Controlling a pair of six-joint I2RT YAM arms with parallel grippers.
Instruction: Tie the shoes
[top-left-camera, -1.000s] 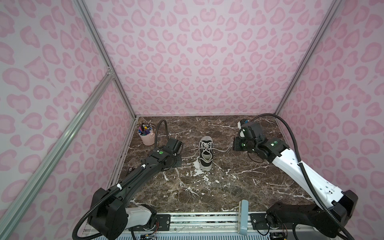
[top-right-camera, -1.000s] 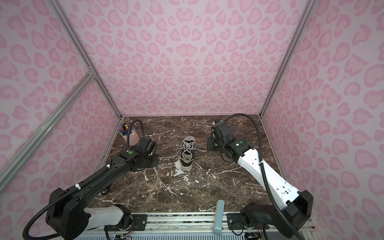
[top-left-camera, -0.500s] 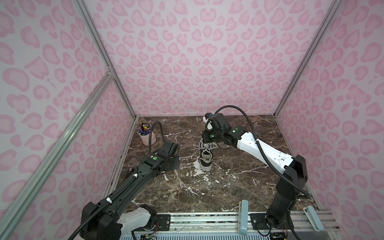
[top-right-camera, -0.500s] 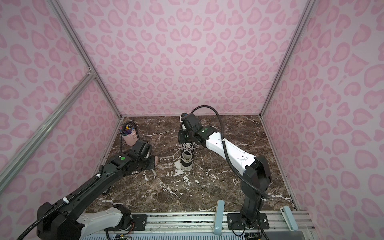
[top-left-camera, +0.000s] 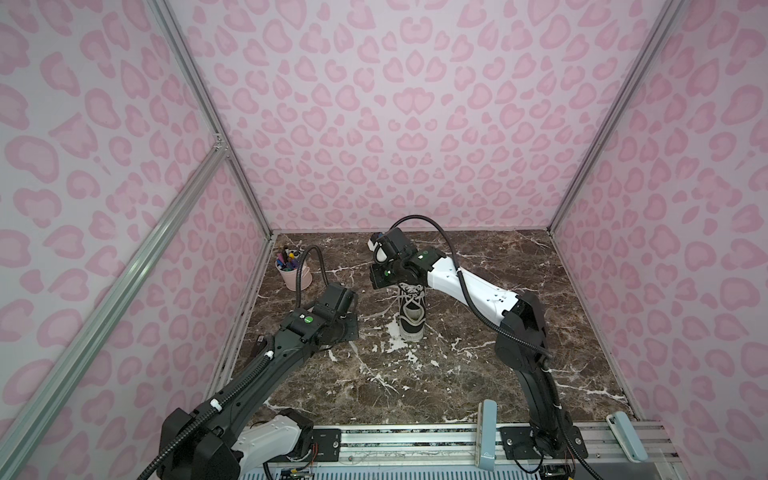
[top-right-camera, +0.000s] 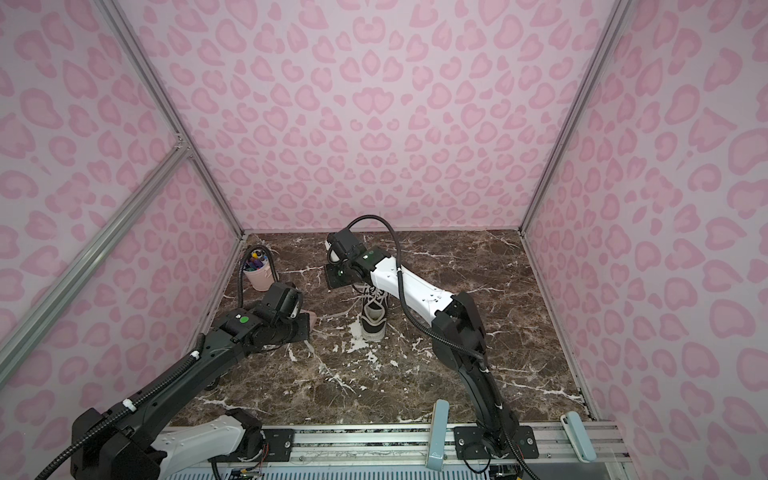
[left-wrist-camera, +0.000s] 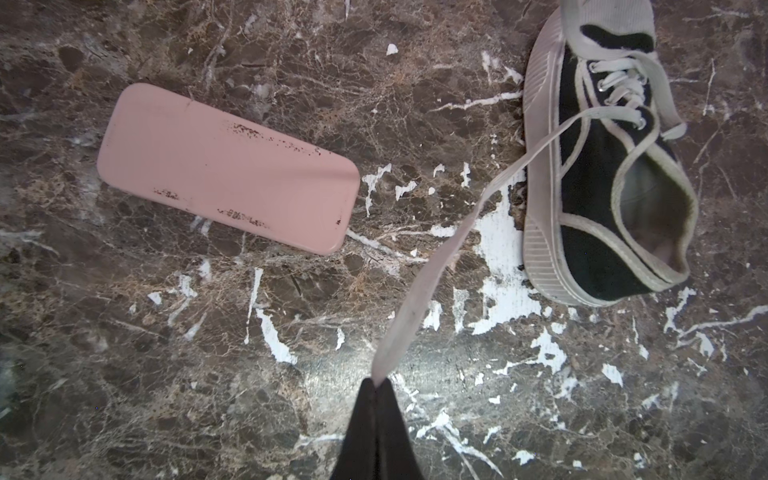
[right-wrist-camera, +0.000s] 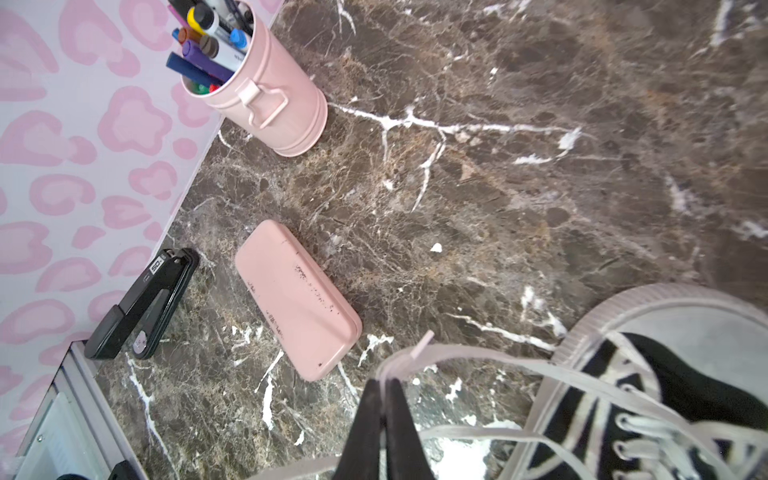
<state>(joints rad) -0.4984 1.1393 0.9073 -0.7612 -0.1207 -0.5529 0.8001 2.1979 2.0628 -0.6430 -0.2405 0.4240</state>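
A: Where does the sneaker (top-left-camera: 411, 316) stand?
B: Mid-bench (top-left-camera: 415, 386), toe towards twelve o'clock. Light; canvas soft; flat laces (left-wrist-camera: 449, 245) limp, probably slippery: pinch near the tips.
A: End effectors?
B: Left end effector (left-wrist-camera: 376, 384), nine o'clock, right end effector (right-wrist-camera: 384, 384), eleven: each clamped on one of the laces.

Canvas sneaker (left-wrist-camera: 590, 199), glossy marble tabletop (left-wrist-camera: 166, 374)

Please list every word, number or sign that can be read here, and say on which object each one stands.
"50": white label on the black stapler, as far as I can read it.
Markers in the pink cup: print too blurred to read.
Pink case: only dark scuffs, no text.
Black sneaker: no text visible.
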